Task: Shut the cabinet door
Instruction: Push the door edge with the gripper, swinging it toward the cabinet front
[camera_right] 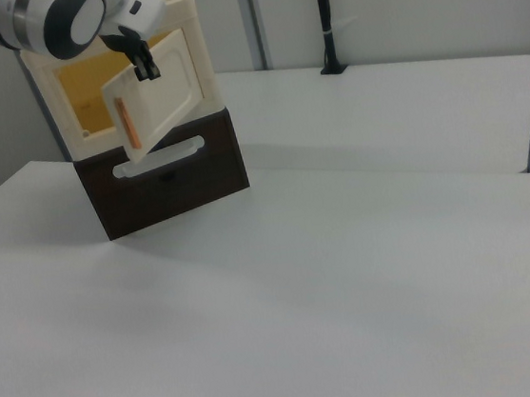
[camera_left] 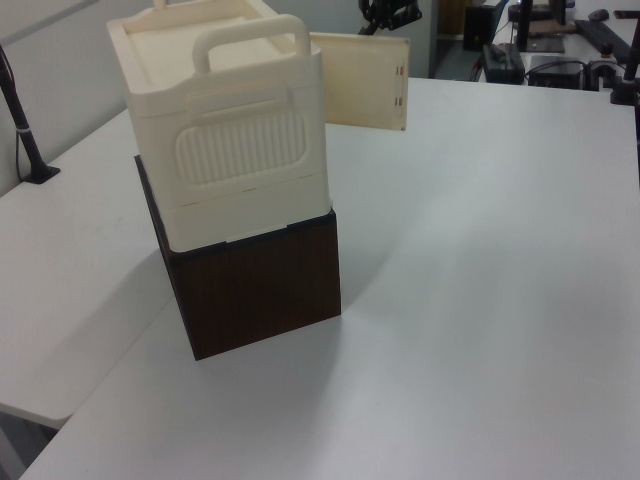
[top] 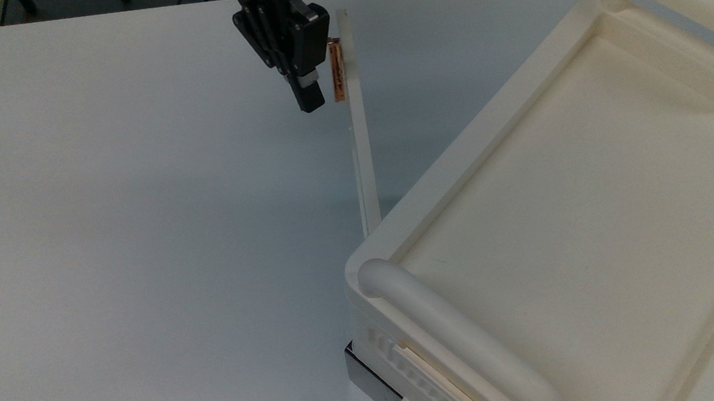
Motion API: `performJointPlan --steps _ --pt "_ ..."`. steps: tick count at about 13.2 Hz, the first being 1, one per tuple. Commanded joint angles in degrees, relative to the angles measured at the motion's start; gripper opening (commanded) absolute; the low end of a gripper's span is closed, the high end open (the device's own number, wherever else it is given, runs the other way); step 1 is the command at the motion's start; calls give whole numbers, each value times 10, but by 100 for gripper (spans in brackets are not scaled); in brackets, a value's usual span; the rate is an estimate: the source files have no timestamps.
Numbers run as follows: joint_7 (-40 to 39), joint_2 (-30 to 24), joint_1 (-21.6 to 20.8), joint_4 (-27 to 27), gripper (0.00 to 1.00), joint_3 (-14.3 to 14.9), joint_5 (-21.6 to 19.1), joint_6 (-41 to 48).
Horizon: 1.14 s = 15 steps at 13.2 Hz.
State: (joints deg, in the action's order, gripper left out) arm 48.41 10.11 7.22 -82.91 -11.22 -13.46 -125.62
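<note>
The cream-white cabinet [top: 593,204] [camera_left: 220,130] [camera_right: 50,79] stands on a dark brown box [camera_left: 255,285] [camera_right: 168,186]. Its cabinet door [top: 363,160] [camera_left: 365,80] [camera_right: 168,99] stands partly open, edge-on in the top view, with a yellowish inside showing behind it in the right view. A copper-orange bar handle [top: 337,71] [camera_right: 125,123] sits near the door's free end. My black gripper [top: 309,99] [camera_left: 385,15] [camera_right: 147,71] is shut and holds nothing. It hangs close beside the door's handle face at its upper free corner; whether it touches the door I cannot tell.
White tabletop [top: 139,248] [camera_right: 353,294] spreads wide on the door's handle side. Thick rounded handles [top: 462,341] [camera_left: 250,35] top the cabinet. A black post [camera_right: 326,19] stands at the far table edge in the right view, and desks with equipment [camera_left: 560,40] lie beyond in the left view.
</note>
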Motion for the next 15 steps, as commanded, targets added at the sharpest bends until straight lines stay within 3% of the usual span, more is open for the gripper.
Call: performJointPlan --steps 1,4,12,15 --pt "-19 3 2 -5 0 -36 -1 6" --pt "-49 14 -8 -5 0 -50 -3 -12" --pt "-44 54 -76 -1 0 -51 6 -174" --pt "-38 62 -82 -2 0 -51 22 -205"
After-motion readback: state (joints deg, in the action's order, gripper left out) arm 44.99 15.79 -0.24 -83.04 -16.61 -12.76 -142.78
